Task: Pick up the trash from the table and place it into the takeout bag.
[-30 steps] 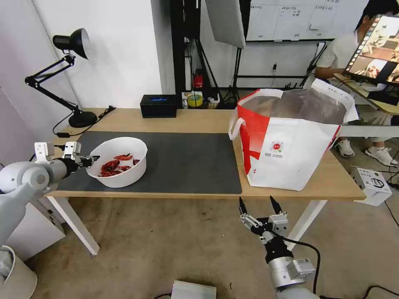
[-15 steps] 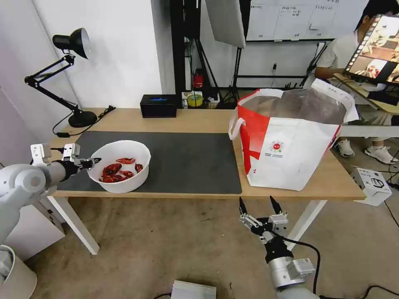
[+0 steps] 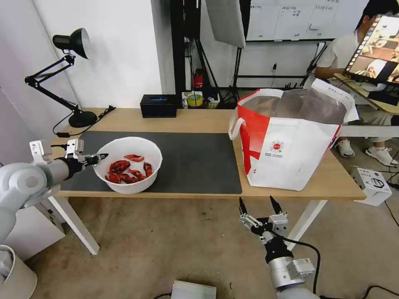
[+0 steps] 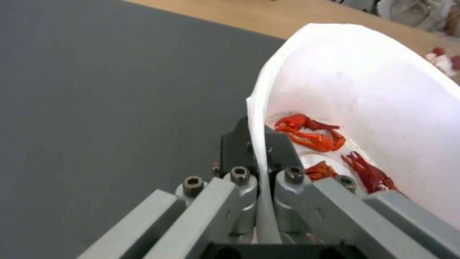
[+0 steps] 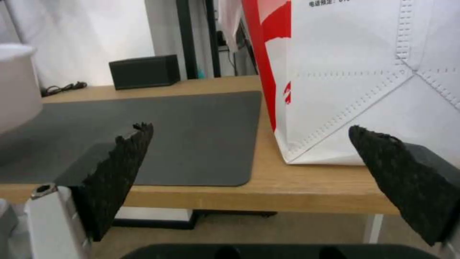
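Bright, even indoor light fills the room, leaving only a soft shadow on the floor under the long light-wood counter (image 3: 195, 120). The head view bows straight lines near its edges. In the left wrist view the white round bowl of red crayfish shells (image 4: 383, 108) looks soft and slightly blurred.

A smooth, thin white plastic bowl (image 3: 129, 165) of glossy red crayfish shells (image 3: 126, 172) sits on a matt dark grey mat (image 3: 191, 160) over the light-wood table (image 3: 199, 120), while the takeout bag (image 3: 291, 137) shows stitched, cloth-like white and red walls and a crinkled silvery lining
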